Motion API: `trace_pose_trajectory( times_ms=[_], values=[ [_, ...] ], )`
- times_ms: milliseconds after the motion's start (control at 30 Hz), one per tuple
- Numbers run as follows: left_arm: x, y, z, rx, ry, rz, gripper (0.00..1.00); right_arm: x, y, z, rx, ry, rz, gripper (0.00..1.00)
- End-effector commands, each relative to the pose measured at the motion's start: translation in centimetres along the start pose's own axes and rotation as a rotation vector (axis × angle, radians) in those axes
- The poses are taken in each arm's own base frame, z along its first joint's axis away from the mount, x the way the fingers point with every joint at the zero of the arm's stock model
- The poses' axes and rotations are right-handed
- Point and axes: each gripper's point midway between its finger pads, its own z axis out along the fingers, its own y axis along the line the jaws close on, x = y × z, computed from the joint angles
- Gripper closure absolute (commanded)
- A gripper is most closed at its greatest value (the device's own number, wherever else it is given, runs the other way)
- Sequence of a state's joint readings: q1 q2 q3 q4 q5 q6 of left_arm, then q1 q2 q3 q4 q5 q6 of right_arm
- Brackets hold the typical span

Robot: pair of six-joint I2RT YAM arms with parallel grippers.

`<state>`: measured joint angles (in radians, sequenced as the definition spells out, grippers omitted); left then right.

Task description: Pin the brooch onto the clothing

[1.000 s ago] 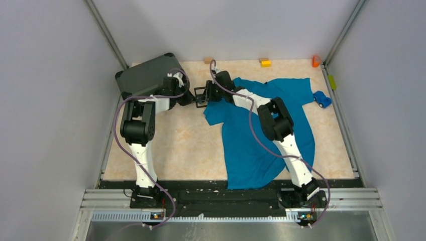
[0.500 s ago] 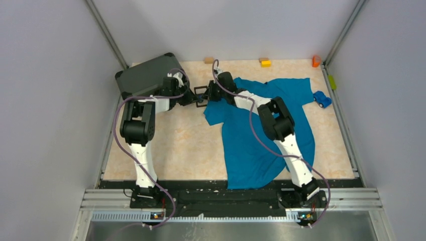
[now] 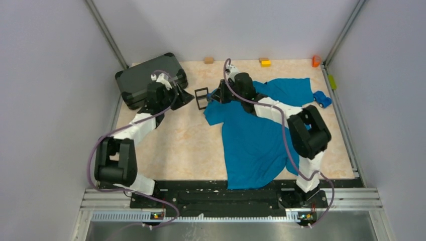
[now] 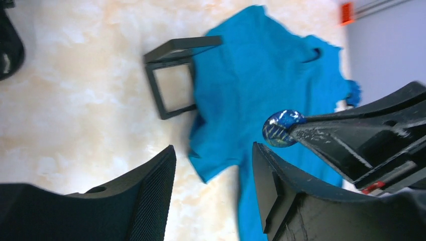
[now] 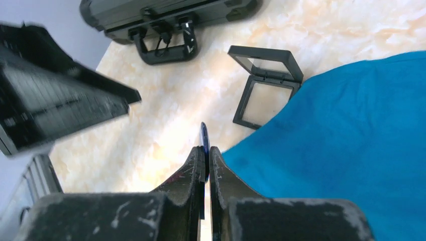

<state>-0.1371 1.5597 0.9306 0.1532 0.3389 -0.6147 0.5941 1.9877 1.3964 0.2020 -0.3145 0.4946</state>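
Right jaws: shut tight on the small round dark blue-grey brooch, gripped edge-on at its rim. The brooch is held off the counter, just beside the black rectangular hinged frame on that frame's shirt side, at the border of the large teal-blue short-sleeved T-shirt. It is not touching the fabric.

Left jaws: wide apart, holding nothing. They sit on the frame's opposite side, between it and the dark grey hard case, and face the brooch.

The frame lies open with both leaves showing. The shirt's edge touches one side of it. The shirt is spread flat and rumpled, and the right arm reaches over it.

Near the shirt, away from the frame:
- a bright blue toy car
- a yellow block
- an orange piece

A tan block lies at the counter's back edge, behind the frame.
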Motion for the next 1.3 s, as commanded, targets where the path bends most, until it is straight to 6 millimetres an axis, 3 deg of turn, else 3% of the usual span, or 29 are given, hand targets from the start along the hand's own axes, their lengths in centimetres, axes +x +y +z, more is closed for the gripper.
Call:
trace_pose_trajectory(
  times_ms=[0, 100, 267, 467, 667, 900, 1000, 1167, 1267],
  values=[
    [-0.6, -5.2, -4.2, 0.165, -0.013, -0.077, 0.39, -2.5, 4.6, -5.4, -0.082, -0.151, -0.300, 1.00],
    [1.0, -7.2, -6.5, 0.233, 0.058, -0.122, 0.39, -1.1, 6.9, -8.4, -0.061, -0.205, -0.494, 1.00],
    [4.0, -8.5, -9.0, 0.292, 0.197, -0.185, 0.38, 0.9, 10.5, -12.6, -0.079, -0.325, -0.680, 1.00],
    [7.7, -9.6, -11.6, 0.336, 0.348, -0.285, 0.37, 2.8, 14.3, -15.3, -0.141, -0.407, -0.842, 1.00],
    [10.4, -10.2, -12.8, 0.339, 0.437, -0.303, 0.36, 4.1, 15.6, -15.5, -0.150, -0.414, -0.955, 1.00],
    [11.0, -10.8, -13.2, 0.363, 0.446, -0.343, 0.37, 5.1, 16.6, -15.1, -0.138, -0.414, -1.024, 1.00],
    [11.4, -11.1, -13.4, 0.364, 0.466, -0.350, 0.42, 5.4, 16.9, -14.9, -0.131, -0.424, -1.062, 1.00],
    [12.2, -11.2, -14.0, 0.366, 0.491, -0.378, 0.63, 6.2, 17.0, -14.2, -0.132, -0.410, -1.093, 1.00],
    [12.3, -11.2, -14.3, 0.366, 0.505, -0.387, 0.66, 6.5, 16.8, -13.8, -0.114, -0.402, -1.121, 1.00]
  ],
)
